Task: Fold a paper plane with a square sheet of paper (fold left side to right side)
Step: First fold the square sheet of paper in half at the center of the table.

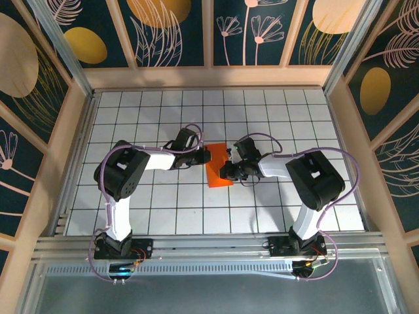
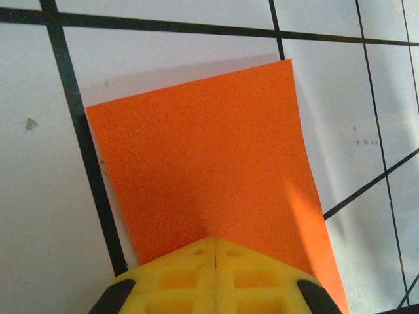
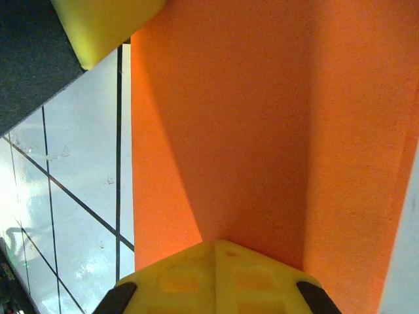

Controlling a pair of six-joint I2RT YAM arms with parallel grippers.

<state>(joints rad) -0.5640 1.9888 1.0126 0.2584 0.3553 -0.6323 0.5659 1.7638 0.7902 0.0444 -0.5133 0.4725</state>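
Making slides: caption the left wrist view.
Shut yellow left gripper over a thin bright orange paper sheet on a white gridded table.

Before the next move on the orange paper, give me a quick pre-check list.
1. Left gripper shut: ok.
2. Right gripper shut: ok.
3. Both grippers over the square sheet of paper: ok.
4. Sheet inside the grid of the table: ok.
5. Contact pressure on the sheet: cannot tell.
6. Fold lying flat: cannot tell; a shaded line runs along the sheet in the right wrist view.
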